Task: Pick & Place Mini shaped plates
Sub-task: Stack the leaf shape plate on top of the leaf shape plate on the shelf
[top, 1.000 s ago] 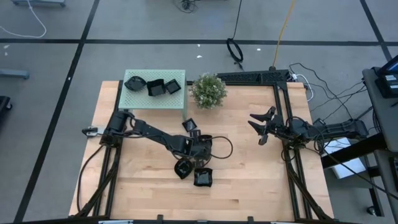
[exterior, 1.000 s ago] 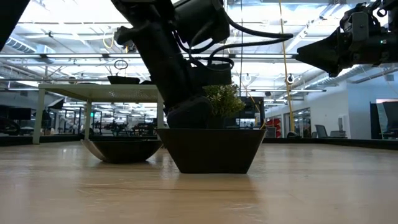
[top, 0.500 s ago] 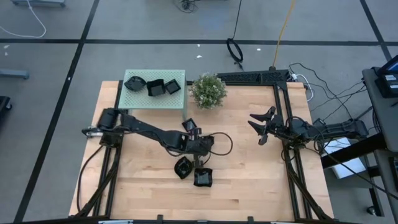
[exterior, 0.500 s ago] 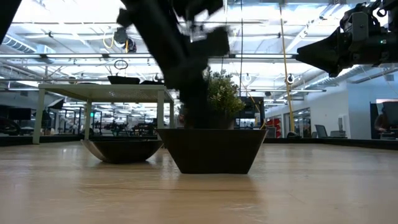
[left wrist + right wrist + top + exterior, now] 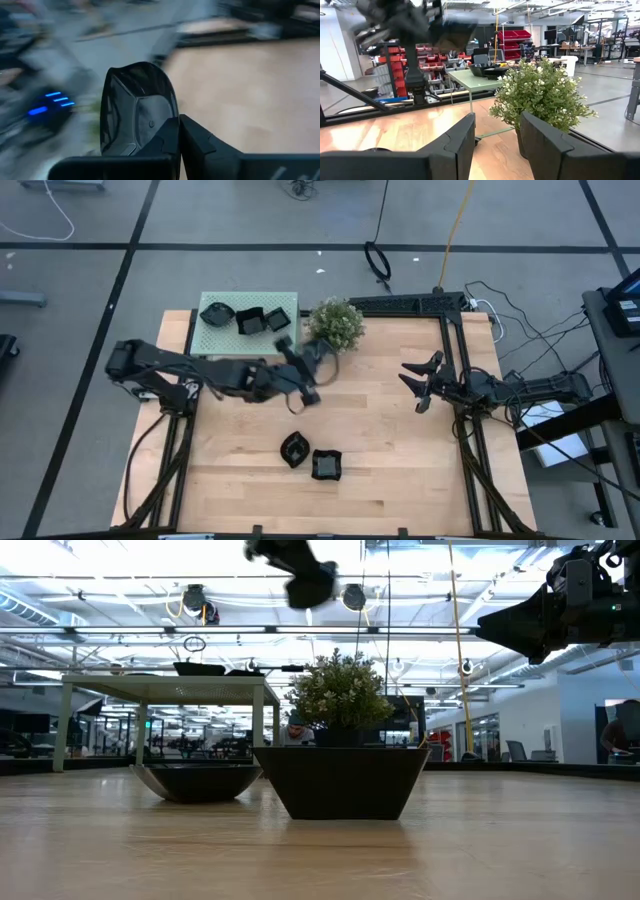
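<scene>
My left gripper (image 5: 299, 387) hangs high over the table's middle, near the potted plant (image 5: 335, 326), shut on a glossy black mini plate (image 5: 134, 107). In the low view the gripper (image 5: 300, 570) is a dark blur near the top. A wavy-rimmed plate (image 5: 293, 448) and a square plate (image 5: 326, 465) rest on their bases on the wood toward the near edge. Three more plates (image 5: 250, 320) lie on a raised green stand (image 5: 285, 300) at the far left. My right gripper (image 5: 418, 385) waits open at the table's right, raised off the wood. My left gripper pinches the plate between its two fingers by the rim (image 5: 162, 132), at the edge nearest the wrist. The plate stands on edge beyond the fingers, its hollow face toward the wrist camera. It is lifted clear of the table.
The potted plant (image 5: 340, 695) stands at the far middle, just right of the green stand (image 5: 165, 688). A black frame (image 5: 450, 305) borders the table's right side. Bare wood lies between the two arms and along the near edge.
My left gripper has risen steeply from the table beside the two resting plates. It has swung toward the far edge, near the plant and the stand. The plate has gone up with it, clear of the wood. The two plates on the table have stayed put.
</scene>
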`<state>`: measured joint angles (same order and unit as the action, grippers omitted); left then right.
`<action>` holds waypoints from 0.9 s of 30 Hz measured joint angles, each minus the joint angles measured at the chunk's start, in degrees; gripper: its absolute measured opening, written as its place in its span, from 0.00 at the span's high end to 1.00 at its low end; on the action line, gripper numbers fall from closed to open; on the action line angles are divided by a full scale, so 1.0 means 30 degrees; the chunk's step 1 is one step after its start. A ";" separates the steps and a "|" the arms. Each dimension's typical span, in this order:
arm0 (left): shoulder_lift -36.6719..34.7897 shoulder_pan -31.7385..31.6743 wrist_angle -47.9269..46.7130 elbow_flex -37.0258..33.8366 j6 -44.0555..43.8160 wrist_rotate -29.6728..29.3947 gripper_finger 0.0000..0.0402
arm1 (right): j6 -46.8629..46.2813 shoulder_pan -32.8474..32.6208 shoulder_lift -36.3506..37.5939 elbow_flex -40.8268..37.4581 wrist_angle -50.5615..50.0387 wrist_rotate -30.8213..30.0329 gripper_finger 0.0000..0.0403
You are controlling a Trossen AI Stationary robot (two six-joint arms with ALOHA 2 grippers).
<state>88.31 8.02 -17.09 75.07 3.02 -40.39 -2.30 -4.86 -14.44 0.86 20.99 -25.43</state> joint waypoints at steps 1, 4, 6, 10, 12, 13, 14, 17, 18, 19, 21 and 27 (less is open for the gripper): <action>-0.0430 -0.0184 -0.0069 0.0003 -0.0084 -0.1158 0.99 | -0.0002 0.0003 0.0003 0.0001 0.0000 0.0000 0.64; -0.1595 -0.0814 -0.0883 0.0015 -0.0426 -0.3890 0.98 | -0.0002 0.0005 0.0007 0.0001 0.0000 0.0000 0.64; -0.2242 -0.1362 -0.1773 0.0015 -0.0757 -0.5079 0.97 | 0.0001 0.0001 0.0000 0.0001 0.0007 0.0000 0.64; -0.2997 -0.2812 -0.3870 0.0022 -0.2349 -0.6780 0.99 | 0.0002 -0.0002 0.0000 0.0001 0.0021 0.0000 0.64; -0.3134 -0.3699 -0.5216 0.0022 -0.3578 -0.6966 0.99 | -0.0002 -0.0001 0.0007 0.0001 0.0006 0.0000 0.64; -0.3140 -0.4145 -0.5946 0.0022 -0.4294 -0.7016 0.98 | 0.0004 0.0004 0.0000 0.0000 0.0000 0.0000 0.64; -0.3133 -0.4563 -0.6862 0.0022 -0.5045 -0.7027 0.97 | 0.0005 -0.0002 0.0000 0.0001 0.0008 0.0000 0.64; -0.3104 -0.5736 -0.9568 0.0022 -0.7379 -0.6960 0.98 | 0.0001 0.0005 0.0000 0.0001 -0.0003 0.0000 0.64; -0.3086 -0.6093 -1.0363 0.0022 -0.8310 -0.6775 0.98 | 0.0000 0.0002 0.0006 0.0001 0.0000 0.0000 0.64; -0.3058 -0.6452 -1.1071 0.0022 -0.9298 -0.6407 0.99 | 0.0002 -0.0002 0.0007 0.0001 0.0000 0.0000 0.64; -0.3024 -0.7172 -1.2618 0.0015 -1.1340 -0.5542 0.99 | -0.0001 0.0003 0.0007 0.0001 0.0000 0.0000 0.64; -0.3024 -0.9096 -1.6285 0.0015 -1.7180 -0.2749 0.98 | 0.0002 -0.0002 0.0007 0.0001 0.0007 0.0000 0.64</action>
<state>79.24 -19.27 -65.95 75.11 -48.53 -48.64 -2.29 -4.86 -14.42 0.86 21.02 -25.43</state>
